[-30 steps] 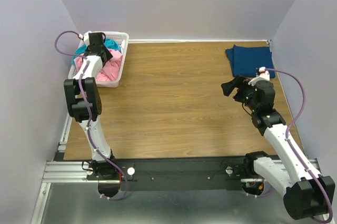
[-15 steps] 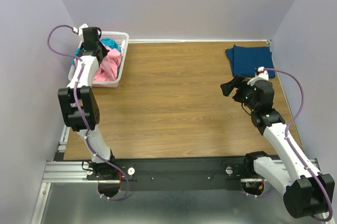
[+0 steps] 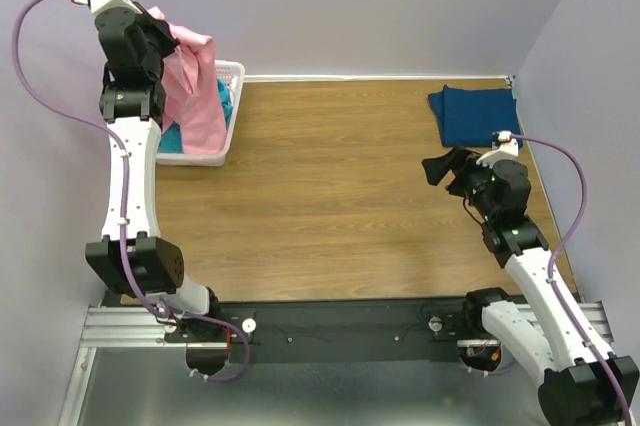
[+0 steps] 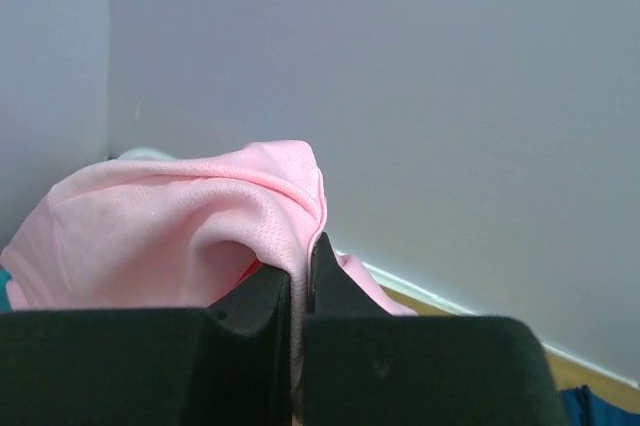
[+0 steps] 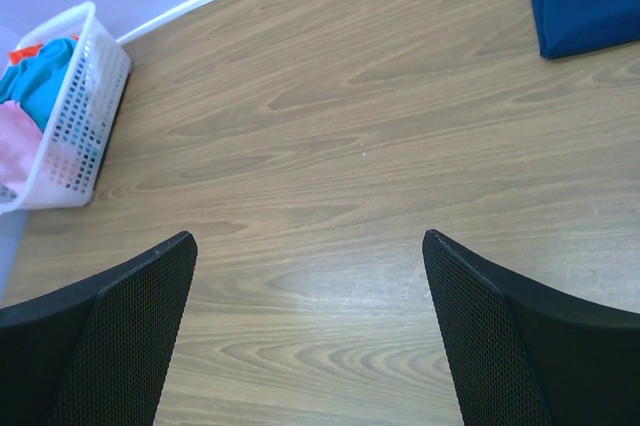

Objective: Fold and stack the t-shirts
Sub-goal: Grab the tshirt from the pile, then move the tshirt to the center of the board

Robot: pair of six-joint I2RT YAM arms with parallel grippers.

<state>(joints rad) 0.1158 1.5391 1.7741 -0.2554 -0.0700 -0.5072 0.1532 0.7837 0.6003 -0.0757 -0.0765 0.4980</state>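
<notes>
- Wooden table point(image 3: 330, 206) enclosed by pale walls point(image 3: 380, 6); white lattice basket point(image 3: 235, 71) at the far-left corner.
- Left gripper point(image 4: 300, 271): jaws closed on a small fold of the pink tee point(image 3: 190, 71), held high above the basket. The cloth hangs in a bunched column, and its lower end reaches down into the basket.
- Teal tee point(image 5: 38, 81): in the basket, beside and partly under the pink cloth.
- Navy tee point(image 3: 475, 114): a flat, compact rectangle at the far-right corner, apparently folded, close to the table edge.
- Right gripper point(image 5: 308, 241): fingers spread wide and empty, over bare wood, well apart from all three tees.
- Risk, slip: the left wrist view shows only a thin pinch of fabric between the jaws. The weight of the hanging cloth, or a quick swing, could pull it free and drop the tee into or beside the basket.
- Risk, drag: with the hem low in the basket, a sideways move could catch the lattice or the teal tee, hauling that tee out or tipping the basket.
- Risk, poor lay: which part of the tee is pinched cannot be told. If it is mid-body rather than a shoulder or hem, the tee would probably land crumpled and need respreading.
- Risk, stack: a careless placement could push the navy tee off the edge.
</notes>
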